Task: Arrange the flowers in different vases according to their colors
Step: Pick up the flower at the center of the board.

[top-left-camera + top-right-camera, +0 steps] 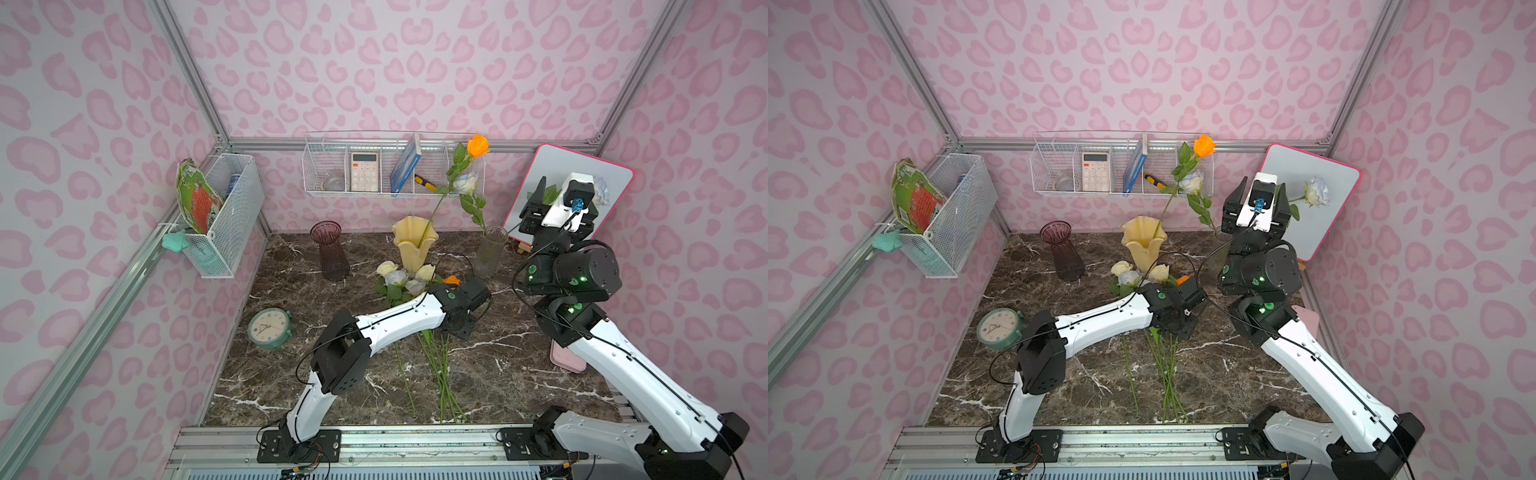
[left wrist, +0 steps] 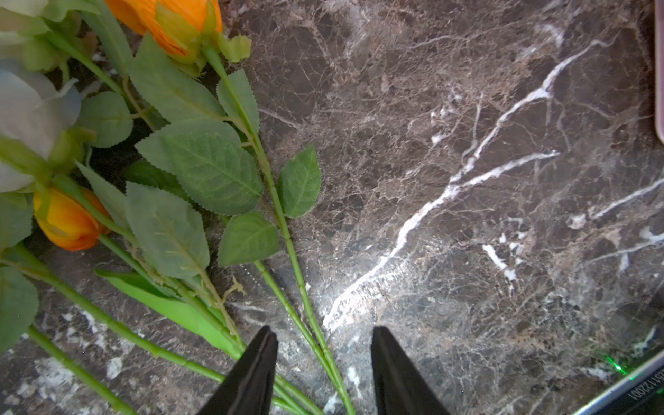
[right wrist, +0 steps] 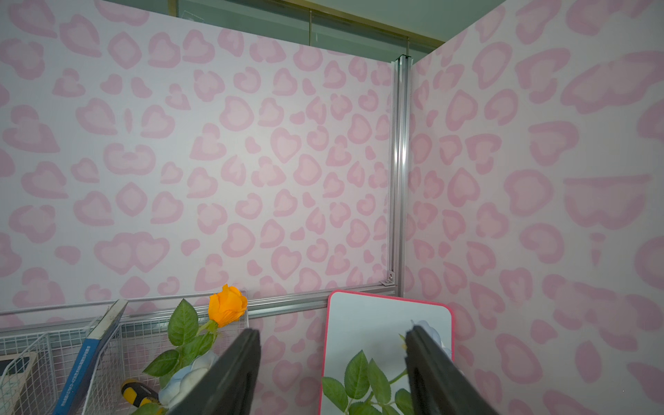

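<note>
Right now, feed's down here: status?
Left gripper open over loose stems. Right gripper open, white rose stem between jaws. Orange rose in yellow vase. No obstruction seen.

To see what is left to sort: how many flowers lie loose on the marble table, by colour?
Cream-yellow roses: 2
Bluish white roses: 2
Orange, one orange rose and one orange bud: 2
Total in view: 6
</note>
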{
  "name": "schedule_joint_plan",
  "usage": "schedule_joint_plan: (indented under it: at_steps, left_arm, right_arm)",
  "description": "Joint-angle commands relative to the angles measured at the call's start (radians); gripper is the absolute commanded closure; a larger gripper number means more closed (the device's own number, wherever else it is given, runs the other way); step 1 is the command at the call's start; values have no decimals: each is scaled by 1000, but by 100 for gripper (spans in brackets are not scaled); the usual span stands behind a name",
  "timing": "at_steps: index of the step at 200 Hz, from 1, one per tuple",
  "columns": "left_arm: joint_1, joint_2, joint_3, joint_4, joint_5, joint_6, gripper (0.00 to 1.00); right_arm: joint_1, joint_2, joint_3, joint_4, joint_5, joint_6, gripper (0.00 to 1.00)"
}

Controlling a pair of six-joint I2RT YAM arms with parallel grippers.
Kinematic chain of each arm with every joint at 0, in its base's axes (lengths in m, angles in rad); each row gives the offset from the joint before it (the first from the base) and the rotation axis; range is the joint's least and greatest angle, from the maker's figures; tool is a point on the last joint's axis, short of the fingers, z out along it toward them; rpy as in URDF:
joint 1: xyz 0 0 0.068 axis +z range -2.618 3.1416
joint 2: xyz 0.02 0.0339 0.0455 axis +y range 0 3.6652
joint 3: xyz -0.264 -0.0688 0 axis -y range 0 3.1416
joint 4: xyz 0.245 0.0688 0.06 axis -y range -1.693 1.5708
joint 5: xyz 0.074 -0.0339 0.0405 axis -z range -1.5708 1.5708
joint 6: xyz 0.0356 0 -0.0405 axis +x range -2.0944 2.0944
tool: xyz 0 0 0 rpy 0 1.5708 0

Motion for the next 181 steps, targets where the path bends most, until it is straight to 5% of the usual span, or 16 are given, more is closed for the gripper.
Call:
schedule_joint_plan:
  at_steps: [1,181]
  left_arm:
    - [3,44,43,-89,-9,-4,53]
    - [4,209,135,-144,-27,-19,62]
  right_arm:
    - [-5,-22,0,-47,23,19,33]
    - [-41,-114,-74,-107,-23,51,33]
